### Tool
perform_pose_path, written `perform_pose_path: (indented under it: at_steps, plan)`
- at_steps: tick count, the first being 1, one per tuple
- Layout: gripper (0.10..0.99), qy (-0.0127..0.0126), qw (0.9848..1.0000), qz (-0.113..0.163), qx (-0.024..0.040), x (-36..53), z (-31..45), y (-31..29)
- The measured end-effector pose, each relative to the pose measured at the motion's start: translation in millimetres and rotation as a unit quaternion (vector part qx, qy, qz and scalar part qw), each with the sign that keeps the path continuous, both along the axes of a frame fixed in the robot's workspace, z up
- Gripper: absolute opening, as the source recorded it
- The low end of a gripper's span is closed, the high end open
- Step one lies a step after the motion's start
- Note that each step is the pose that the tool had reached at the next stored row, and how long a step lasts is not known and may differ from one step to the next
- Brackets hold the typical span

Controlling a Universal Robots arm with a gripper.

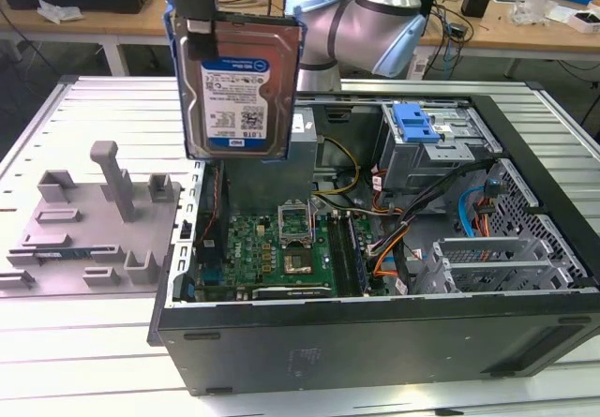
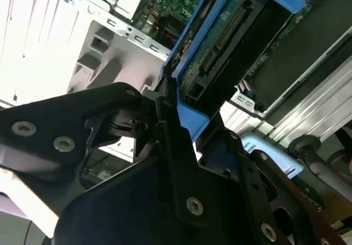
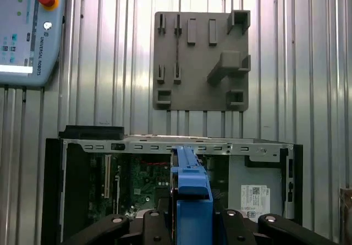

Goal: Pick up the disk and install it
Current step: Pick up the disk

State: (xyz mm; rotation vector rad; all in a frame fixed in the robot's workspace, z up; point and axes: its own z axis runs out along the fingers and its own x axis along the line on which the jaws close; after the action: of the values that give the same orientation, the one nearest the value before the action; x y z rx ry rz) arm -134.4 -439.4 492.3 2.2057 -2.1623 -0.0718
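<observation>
The disk, a silver hard drive with a white-and-blue label in a blue carrier frame, hangs upright in the air above the open computer case's side toward the exterior view's left. My gripper is shut on its top edge, black fingers clamping the blue frame. In the second wrist view the gripper grips the blue carrier of the disk, whose connector edge shows. In the first wrist view the disk appears edge-on between the fingers, over the case opening.
The open computer case lies on the slatted metal table, with motherboard, cables and a drive cage with a blue latch. A grey fixture with upright posts sits at the exterior view's left. A teach pendant lies nearby.
</observation>
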Motion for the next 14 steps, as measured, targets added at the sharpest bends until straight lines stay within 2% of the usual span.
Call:
perform_pose_path:
  at_steps: [2, 5, 7, 9, 14]
  plan:
    - [0.369, 0.0005, 1.0000, 0.000, 0.0000, 7.4, 0.0, -4.7]
    - [0.369, 0.0037, 1.0000, 0.000, 0.0000, 29.5, 0.0, -17.0]
    - [0.369, 0.0045, 1.0000, 0.000, -0.0001, 38.1, 0.1, -21.8]
    - [0.369, 0.0053, 1.0000, 0.000, 0.0000, 50.9, 0.0, -29.8]
    - [0.369, 0.0060, 1.0000, 0.000, 0.0000, 65.1, 0.0, -39.2]
